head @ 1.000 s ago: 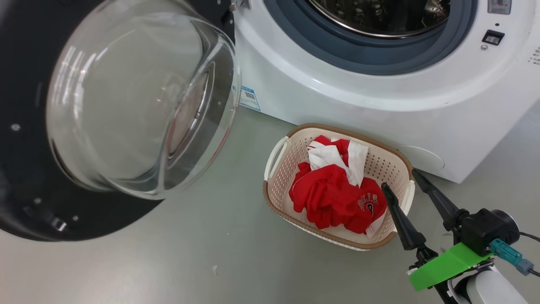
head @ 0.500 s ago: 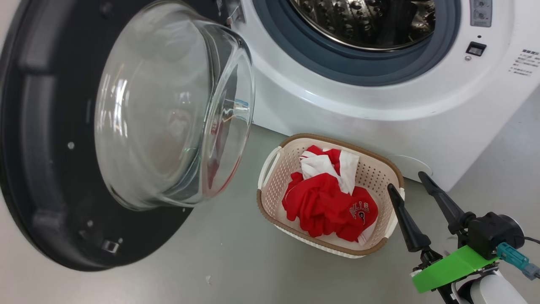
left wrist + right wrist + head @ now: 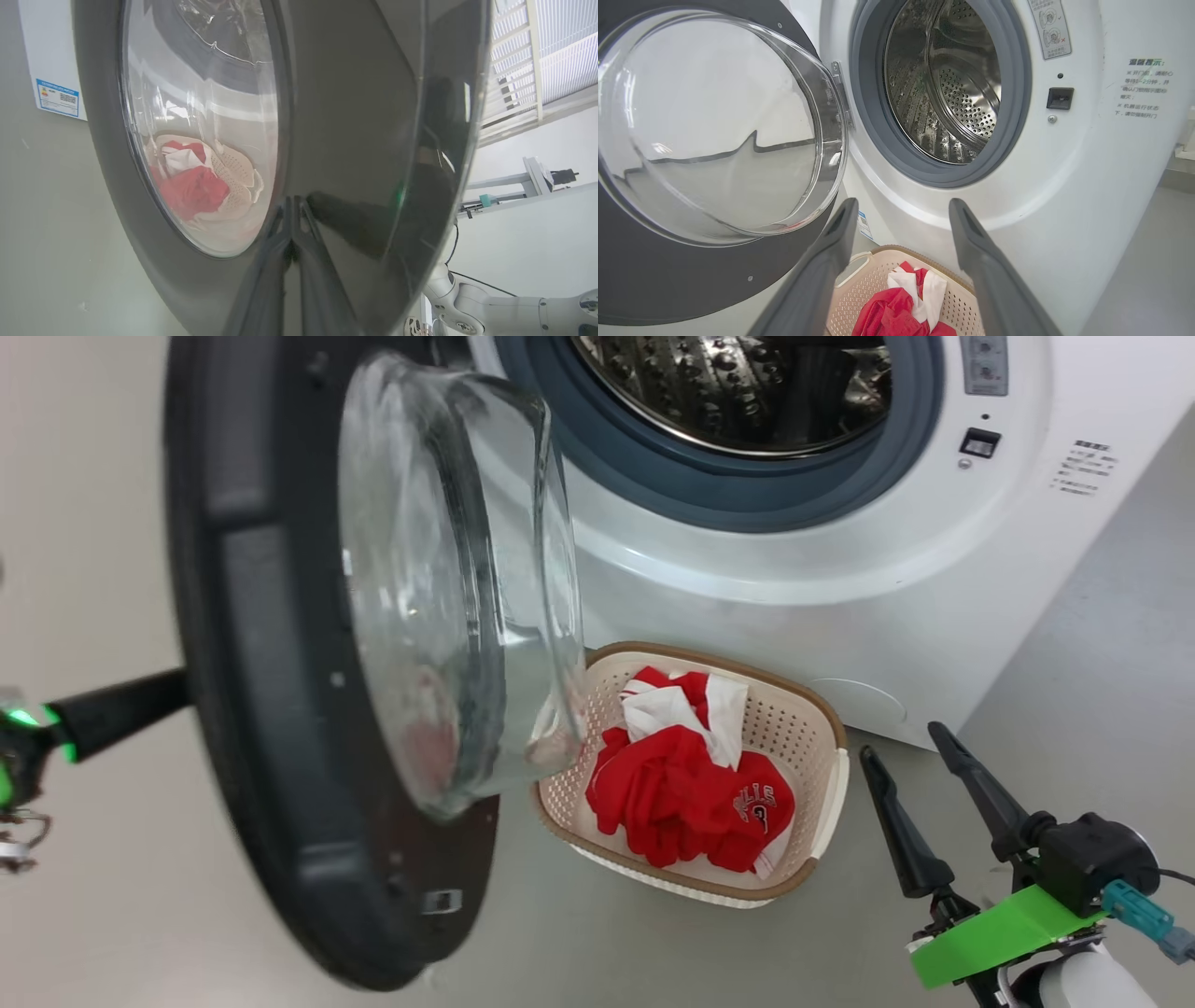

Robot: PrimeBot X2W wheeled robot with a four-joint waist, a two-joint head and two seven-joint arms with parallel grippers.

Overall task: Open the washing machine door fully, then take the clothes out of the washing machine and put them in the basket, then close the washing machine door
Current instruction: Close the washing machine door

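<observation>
Pushes door (image 3: 252, 709) nearer washing machine (image 3: 747, 569) than a second ago with left gripper (image 3: 293, 205), fingers pressed together on its black outer face. Holds right gripper (image 3: 898, 740) spread wide and empty just beside basket (image 3: 812, 728), red clothes (image 3: 681, 793) heaped inside.

Left gripper (image 3: 293, 205) pinched together, tips against washing machine door (image 3: 355, 116); basket (image 3: 236, 170), clothes (image 3: 194, 189) visible through glass.

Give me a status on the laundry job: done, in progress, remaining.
Done: the clothes lie in the basket, and the drum looks empty. In hand: the shut left gripper has its tips against the outer face of the washing machine door, which stands half open. The right gripper hangs open and empty. Left: closing the door fully.
</observation>
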